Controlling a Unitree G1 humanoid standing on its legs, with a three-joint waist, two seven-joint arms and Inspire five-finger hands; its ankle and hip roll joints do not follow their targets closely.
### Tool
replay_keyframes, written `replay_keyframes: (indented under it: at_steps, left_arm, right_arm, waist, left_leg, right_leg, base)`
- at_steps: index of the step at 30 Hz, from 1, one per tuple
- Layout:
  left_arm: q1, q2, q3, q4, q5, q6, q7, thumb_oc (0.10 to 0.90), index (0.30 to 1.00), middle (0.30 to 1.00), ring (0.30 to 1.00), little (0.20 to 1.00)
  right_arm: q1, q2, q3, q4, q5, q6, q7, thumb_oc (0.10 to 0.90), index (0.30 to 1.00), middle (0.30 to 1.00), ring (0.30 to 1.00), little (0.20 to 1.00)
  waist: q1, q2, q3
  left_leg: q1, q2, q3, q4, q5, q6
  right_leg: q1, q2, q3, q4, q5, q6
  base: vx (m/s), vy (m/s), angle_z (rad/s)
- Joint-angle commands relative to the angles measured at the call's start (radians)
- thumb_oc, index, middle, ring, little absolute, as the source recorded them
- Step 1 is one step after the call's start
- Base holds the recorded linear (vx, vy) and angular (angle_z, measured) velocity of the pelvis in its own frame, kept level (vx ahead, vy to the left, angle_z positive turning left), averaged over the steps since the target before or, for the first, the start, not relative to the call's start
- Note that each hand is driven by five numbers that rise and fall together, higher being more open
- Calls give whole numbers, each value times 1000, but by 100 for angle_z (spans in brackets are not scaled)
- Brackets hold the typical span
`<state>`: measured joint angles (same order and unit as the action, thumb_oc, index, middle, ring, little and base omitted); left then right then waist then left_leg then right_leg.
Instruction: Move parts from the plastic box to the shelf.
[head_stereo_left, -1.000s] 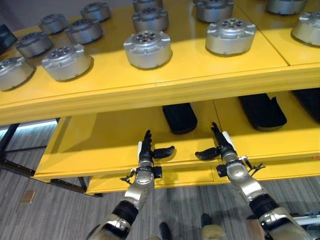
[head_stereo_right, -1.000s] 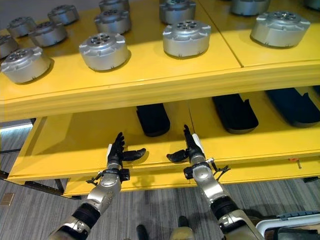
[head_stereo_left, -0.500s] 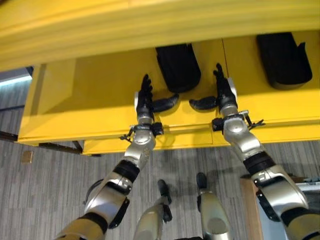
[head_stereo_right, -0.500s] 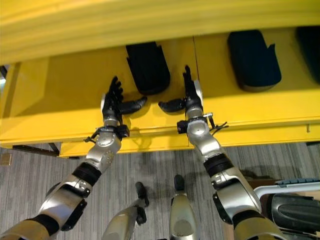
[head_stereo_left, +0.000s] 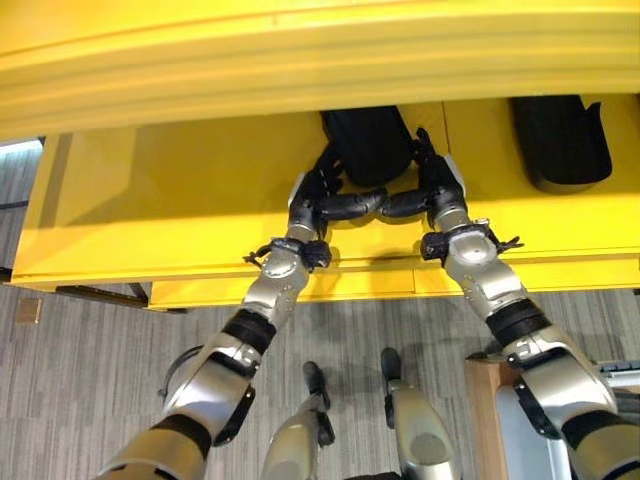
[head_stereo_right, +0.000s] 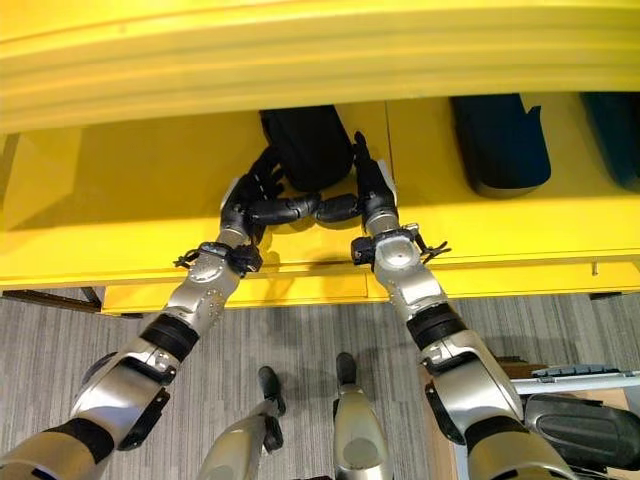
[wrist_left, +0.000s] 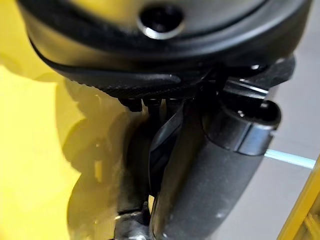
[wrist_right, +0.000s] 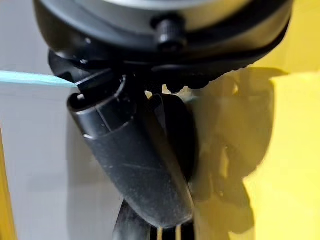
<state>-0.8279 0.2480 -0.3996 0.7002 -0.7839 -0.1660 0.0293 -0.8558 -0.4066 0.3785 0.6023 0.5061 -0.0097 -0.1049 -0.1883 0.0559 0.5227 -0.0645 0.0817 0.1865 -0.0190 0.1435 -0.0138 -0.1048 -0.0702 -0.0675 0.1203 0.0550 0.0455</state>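
Note:
A black moulded part (head_stereo_left: 365, 140) lies on the yellow lower shelf (head_stereo_left: 170, 210), its far end hidden under the upper shelf's front edge (head_stereo_left: 300, 60). My left hand (head_stereo_left: 305, 205) is against its left side and my right hand (head_stereo_left: 440, 195) against its right side. Both hands keep their fingers fairly straight along the part. The thumbs point inward and almost meet in front of the part. In the wrist views the left thumb (wrist_left: 215, 190) and the right thumb (wrist_right: 135, 165) stand dark over the yellow shelf.
Two more black parts (head_stereo_right: 498, 140) (head_stereo_right: 615, 130) lie further right on the same shelf. A pale-rimmed box (head_stereo_right: 575, 375) holding a dark part (head_stereo_right: 590, 430) stands low at my right. The lower shelf is bare to the left.
The camera has tilted down, so the silver parts on the top shelf have left the view. Both hands have moved forward and inward until they flank the black part, thumbs nearly touching.

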Motion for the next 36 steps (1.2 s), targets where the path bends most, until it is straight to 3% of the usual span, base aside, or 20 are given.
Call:
replay_keyframes:
  at_steps: [1, 5, 19, 36]
  left_arm:
    - [-76, -84, -80, -56, -67, -12, -255, 900, 1000, 1000, 1000, 1000]
    - [-54, -63, -83, -69, -78, -16, -285, 900, 1000, 1000, 1000, 1000]
    - [38, -55, -74, -128, -44, -17, -281, 900, 1000, 1000, 1000, 1000]
    - [96, -81, -78, -181, 20, -21, -254, 900, 1000, 1000, 1000, 1000]
  right_arm:
    - [-64, 85, 60, -88, 58, -44, 266, 900, 1000, 1000, 1000, 1000]
    - [-45, 96, 100, -128, 67, -14, 391, 900, 1000, 1000, 1000, 1000]
    - [89, 120, 116, -255, 7, -40, 270, 900, 1000, 1000, 1000, 1000]
    - [220, 123, 101, -408, -90, -75, 174, 900, 1000, 1000, 1000, 1000]
  waist:
    - [14, -31, -56]
    - [23, -39, -69]
    - [18, -48, -96]
    - [-39, -35, -99]
  left_leg:
    - [9, 25, -5, 98, -151, -41]
    - [24, 29, -7, 87, -147, -42]
    - [54, 35, 10, 53, -138, -37]
    - [90, 36, 56, 35, -143, -35]
  right_leg:
    - [-21, 34, 61, 79, -128, -24]
    - [0, 35, 57, 58, -121, -19]
    - [27, 37, 65, 16, -98, -13]
    - [39, 33, 102, -1, -89, -2]
  base:
    - [-2, -26, -4]
    - [-11, -37, 0]
    - [-14, -2, 3]
    - [-9, 38, -6]
